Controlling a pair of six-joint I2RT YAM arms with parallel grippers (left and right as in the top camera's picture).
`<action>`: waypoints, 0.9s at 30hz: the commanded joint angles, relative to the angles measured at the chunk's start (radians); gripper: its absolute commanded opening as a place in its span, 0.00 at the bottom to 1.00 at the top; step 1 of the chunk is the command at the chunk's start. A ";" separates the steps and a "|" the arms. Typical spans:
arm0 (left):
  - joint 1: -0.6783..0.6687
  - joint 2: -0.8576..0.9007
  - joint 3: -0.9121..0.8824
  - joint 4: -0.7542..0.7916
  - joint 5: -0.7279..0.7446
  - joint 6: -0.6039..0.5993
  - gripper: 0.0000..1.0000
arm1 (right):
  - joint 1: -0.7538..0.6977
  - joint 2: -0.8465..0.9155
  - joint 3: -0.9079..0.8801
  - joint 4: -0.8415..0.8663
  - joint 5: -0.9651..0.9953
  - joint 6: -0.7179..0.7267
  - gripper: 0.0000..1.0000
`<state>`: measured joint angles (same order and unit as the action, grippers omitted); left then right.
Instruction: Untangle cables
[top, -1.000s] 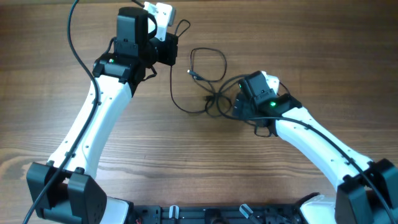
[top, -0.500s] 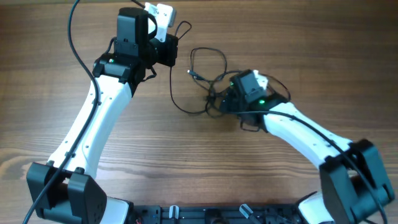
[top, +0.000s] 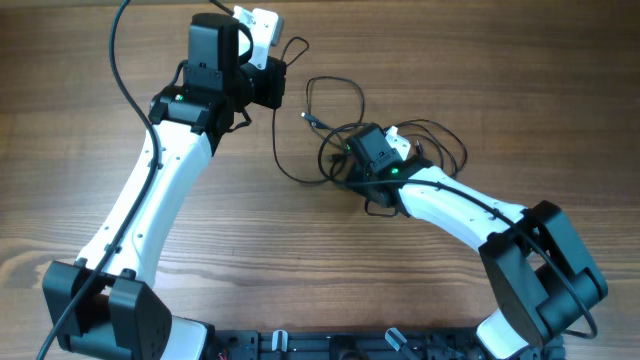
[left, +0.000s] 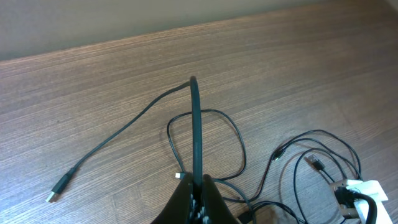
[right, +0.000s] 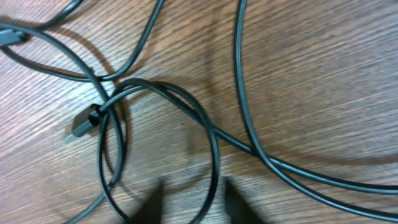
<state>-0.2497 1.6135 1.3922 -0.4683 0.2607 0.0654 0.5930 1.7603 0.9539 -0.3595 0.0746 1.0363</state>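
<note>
Grips one strand of the cables (top: 277, 140) in the left gripper (left: 198, 190), jaws pressed fully together, up near the far edge of the table (top: 300, 260), left of centre. Holds that strand off the wood in a steep arch, dropping away to a plug (left: 55, 191) hanging in the air. Has the rest of the cables spread in loose, crossing loops around the middle of the table, a little toward the right edge, with a second plug (top: 310, 120) poking out on the side nearer the far edge. Sets the right gripper (right: 191, 204) low over that knot, one loop strand running between its fingers (right: 149, 202). Shows those fingers only as dark blurs along the bottom of the right wrist view, standing apart on either side of the strand; cannot tell whether closed on it or merely straddling it.
</note>
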 joint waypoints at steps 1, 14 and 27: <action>-0.001 -0.010 0.002 -0.003 0.019 0.008 0.04 | 0.004 0.014 0.003 0.036 -0.067 -0.014 0.04; 0.021 -0.009 -0.332 0.196 -0.045 0.009 0.04 | -0.421 -0.609 0.184 -0.343 0.086 -0.463 0.04; 0.342 -0.009 -0.340 0.173 0.019 0.031 0.04 | -0.961 -0.611 0.184 -0.397 0.124 -0.562 0.04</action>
<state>0.0795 1.6119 1.0588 -0.3050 0.2382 0.0803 -0.3641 1.1545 1.1324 -0.7597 0.1406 0.4953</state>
